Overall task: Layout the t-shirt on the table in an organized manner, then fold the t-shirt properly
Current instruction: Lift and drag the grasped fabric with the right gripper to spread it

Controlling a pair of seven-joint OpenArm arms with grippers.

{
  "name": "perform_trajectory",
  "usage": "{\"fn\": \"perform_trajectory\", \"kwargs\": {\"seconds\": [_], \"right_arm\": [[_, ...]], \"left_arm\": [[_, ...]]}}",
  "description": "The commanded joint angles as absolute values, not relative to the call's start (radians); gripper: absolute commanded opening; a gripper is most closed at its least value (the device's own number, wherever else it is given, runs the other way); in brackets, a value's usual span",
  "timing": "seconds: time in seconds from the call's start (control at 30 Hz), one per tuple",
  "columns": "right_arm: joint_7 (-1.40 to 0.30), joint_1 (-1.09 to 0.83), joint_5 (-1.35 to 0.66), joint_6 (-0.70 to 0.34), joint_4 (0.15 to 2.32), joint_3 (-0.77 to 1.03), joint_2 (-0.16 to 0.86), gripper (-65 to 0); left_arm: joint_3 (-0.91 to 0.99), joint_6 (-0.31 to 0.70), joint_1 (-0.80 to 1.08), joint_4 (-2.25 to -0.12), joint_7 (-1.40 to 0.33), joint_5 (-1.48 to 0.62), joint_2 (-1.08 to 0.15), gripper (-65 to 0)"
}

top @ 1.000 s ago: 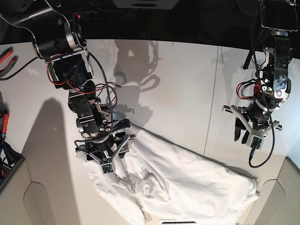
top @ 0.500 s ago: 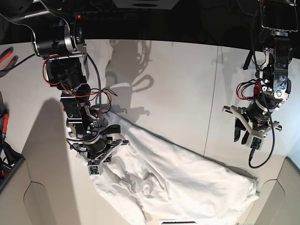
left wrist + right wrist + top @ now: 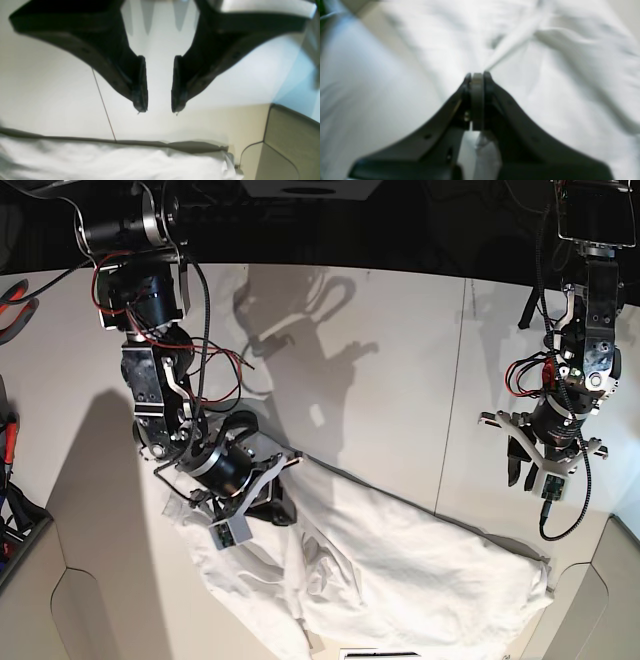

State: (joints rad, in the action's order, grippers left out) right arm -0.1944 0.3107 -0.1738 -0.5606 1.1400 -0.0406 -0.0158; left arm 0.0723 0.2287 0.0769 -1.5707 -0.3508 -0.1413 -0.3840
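One crumpled white cotton t-shirt (image 3: 380, 570) on matte white table (image 3: 380, 350) — right gripper (image 3: 477, 82) clamped on its cloth; left gripper (image 3: 159, 108) parted, empty, above bare tabletop.

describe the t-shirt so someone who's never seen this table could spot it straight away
Start at the wide white table and go to its near edge, between the two rounded cut-outs. The t-shirt is the big rumpled white cloth heap lying diagonally there, with the right gripper shut on its edge. It is the only soft, creased thing on the hard flat top.
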Motion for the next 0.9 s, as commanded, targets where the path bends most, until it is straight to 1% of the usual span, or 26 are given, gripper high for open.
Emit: {"fn": "perform_trajectory", "kwargs": {"seconds": [0.0,0.17,0.3,0.53,0.87], "right_arm": [[-0.194,0.307,-0.23,-0.573,1.209,-0.042,-0.019,-65.0],[-0.409,0.176,-0.411,-0.573,1.432,-0.053,-0.003,-65.0],[-0.546,0.099,-0.533,-0.574,1.533,-0.094,0.051,-65.0],[-0.711,0.018,-0.616,-0.573,1.562,-0.172,0.176,-65.0],[-0.949,-0.009,-0.621,-0.572,1.562,-0.172,0.346,-65.0]], "left_arm": [[0.079,0.221,0.056,-1.588,-0.326,-0.146,-0.397,-45.0],[0.079,0.221,0.049,-1.588,-0.321,-0.146,-0.397,-45.0],[0.079,0.221,0.049,-1.588,-0.321,-0.146,-0.397,-45.0],[0.079,0.221,0.05,-1.588,-0.318,-0.146,-0.397,-45.0],[0.079,0.221,0.05,-1.588,-0.318,-0.145,-0.397,-45.0]]}}
